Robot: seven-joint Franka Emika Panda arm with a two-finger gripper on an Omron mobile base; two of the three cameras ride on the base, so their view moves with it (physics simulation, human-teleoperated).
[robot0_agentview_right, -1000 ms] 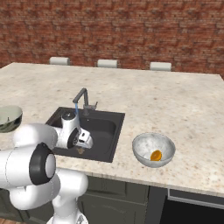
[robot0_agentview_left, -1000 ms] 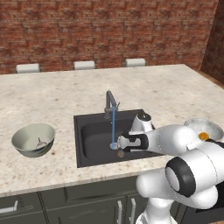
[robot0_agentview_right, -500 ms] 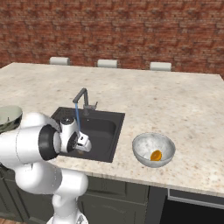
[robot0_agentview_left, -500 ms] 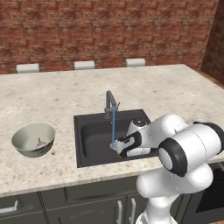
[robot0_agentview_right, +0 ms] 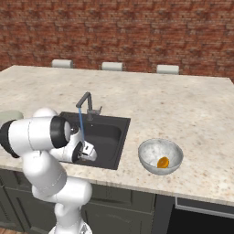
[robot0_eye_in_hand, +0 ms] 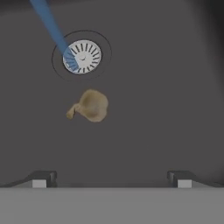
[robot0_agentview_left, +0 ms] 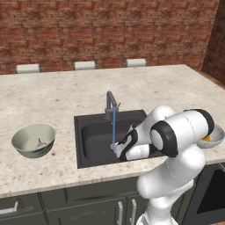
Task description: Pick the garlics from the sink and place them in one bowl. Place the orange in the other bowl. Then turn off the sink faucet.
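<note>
The stone counter (robot0_agentview_left: 57, 92) is seen running wide under the brick wall (robot0_agentview_left: 105, 30); three pale chair backs (robot0_agentview_right: 112, 66) are seen past its far edge; dark cupboard doors (robot0_agentview_left: 88, 204) are seen under its front edge.

The sink (robot0_agentview_left: 94, 140) is set into the counter near the front edge, about in the middle; it is dark, with a round metal drain ring (robot0_eye_in_hand: 82, 56) in its floor; the sink faucet (robot0_agentview_left: 110, 104) stands at the back edge of the sink; a thin blue stream of water (robot0_agentview_left: 114, 127) is seen falling from its spout onto the drain ring.

The plain green-grey bowl (robot0_agentview_left: 34, 139) is seen on the counter to the left of the sink, near the front edge; a small pale lump (robot0_agentview_left: 40, 143) is seen inside it, too small to be told clearly; the speckled bowl (robot0_agentview_right: 160, 156) is seen on the counter to the right of the sink, near the front edge; the orange (robot0_agentview_right: 162, 162) lies inside it.

The gripper (robot0_eye_in_hand: 111, 177) is held low over the sink, near its front edge; its two tips are spread wide apart and nothing is held between them.

A brown garlic (robot0_eye_in_hand: 89, 106) lies on the sink floor, just beside the drain ring and apart from it; it is seen between the tips and the drain ring, not touched by the tips.
</note>
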